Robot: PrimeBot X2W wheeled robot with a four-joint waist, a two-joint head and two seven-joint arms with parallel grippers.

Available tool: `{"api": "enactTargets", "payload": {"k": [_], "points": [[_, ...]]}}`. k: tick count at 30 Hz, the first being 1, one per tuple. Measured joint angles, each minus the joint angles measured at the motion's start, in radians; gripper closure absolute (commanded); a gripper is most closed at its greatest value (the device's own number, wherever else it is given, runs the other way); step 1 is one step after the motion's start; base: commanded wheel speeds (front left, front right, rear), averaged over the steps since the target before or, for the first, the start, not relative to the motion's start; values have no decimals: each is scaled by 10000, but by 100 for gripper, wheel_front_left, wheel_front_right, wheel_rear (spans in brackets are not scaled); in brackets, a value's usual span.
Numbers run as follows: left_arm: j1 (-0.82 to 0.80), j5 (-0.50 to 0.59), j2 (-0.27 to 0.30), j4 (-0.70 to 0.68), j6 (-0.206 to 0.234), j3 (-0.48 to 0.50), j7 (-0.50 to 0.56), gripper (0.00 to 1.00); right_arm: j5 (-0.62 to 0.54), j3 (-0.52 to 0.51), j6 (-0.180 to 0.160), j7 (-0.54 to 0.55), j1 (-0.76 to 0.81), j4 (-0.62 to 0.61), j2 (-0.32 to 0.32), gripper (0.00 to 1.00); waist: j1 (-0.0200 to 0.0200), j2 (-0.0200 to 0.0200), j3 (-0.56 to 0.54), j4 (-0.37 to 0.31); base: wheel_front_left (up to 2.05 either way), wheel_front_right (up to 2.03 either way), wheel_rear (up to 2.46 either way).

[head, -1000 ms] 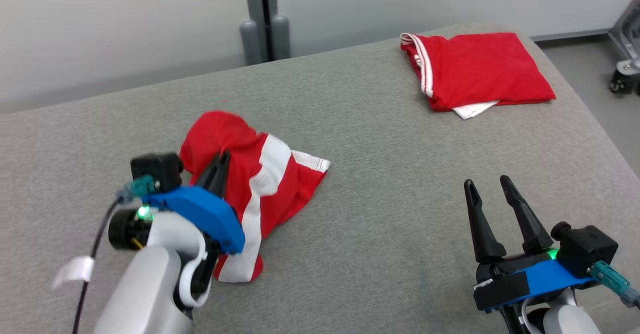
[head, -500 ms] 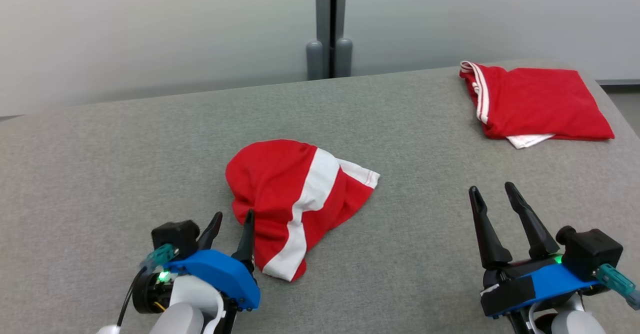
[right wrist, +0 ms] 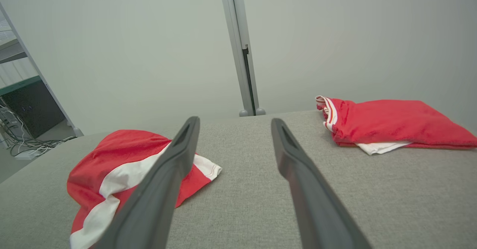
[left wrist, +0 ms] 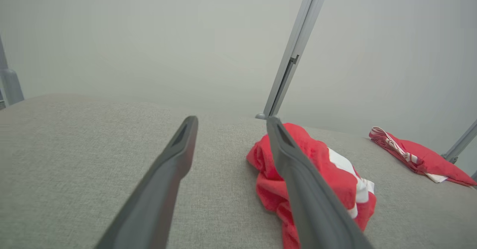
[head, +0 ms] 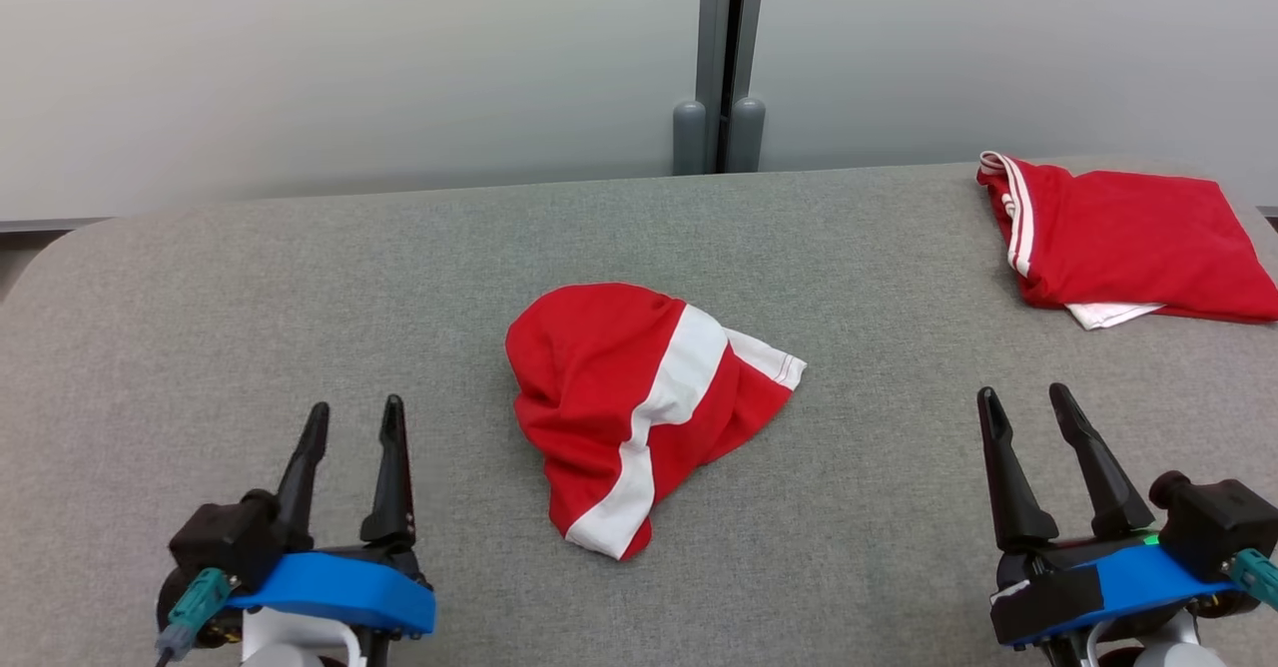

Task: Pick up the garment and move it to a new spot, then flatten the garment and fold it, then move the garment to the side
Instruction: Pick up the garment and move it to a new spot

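Left gripper [head: 355, 404] is still moving, raised over the near left of the surface [head: 300, 278], jaws spread wide with nothing between them, well apart from the cloth. The garment [head: 639, 397], red with a broad white stripe, sits mid-surface between your two arms as a bunched heap: one rounded hump at the back, a white-hemmed corner poking out to the right, the lower end tucked under itself. Nothing is touching it. Right gripper [head: 1023, 390] is likewise raised over the near right, jaws equally wide and empty, also clear of the cloth. Far right at the back lies a second red piece [head: 1128, 248], folded flat with a white layer showing under its edge; I'd read that as a finished item, not your target. Status, as I judge it: the garment is set down and released in the middle, so the relocate step looks finished, though I can't confirm the spot is the intended one. Still to do: flatten, fold, shift aside. No layer is spread yet, so you'll likely need both arms on opposite edges to open it out.
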Motion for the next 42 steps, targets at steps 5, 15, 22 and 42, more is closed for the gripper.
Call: {"api": "enactTargets", "payload": {"k": [5, 15, 22, 42], "points": [[373, 593, 8, -550, -13, 663, -56, 0, 31, -140, 0, -52, 95, 90, 92, 0, 0, 0, -41, 32, 0, 0, 0], [1154, 1789, 58, -658, -73, 1093, -56, 0, 71, -351, 0, -134, 297, 433, 203, 0, 0, 0, -235, 10, 0, 0, 0], [1212, 1747, 88, -274, -100, 1051, 15, 0, 71, -418, 0, -132, 401, 556, 253, 0, 0, 0, -232, 26, 0, 0, 0], [1156, 1657, 261, -717, 151, 957, 594, 0, 75, -257, 0, -132, 399, 499, 320, 0, 1, 0, -113, 50, 0, 0, 0]]}}
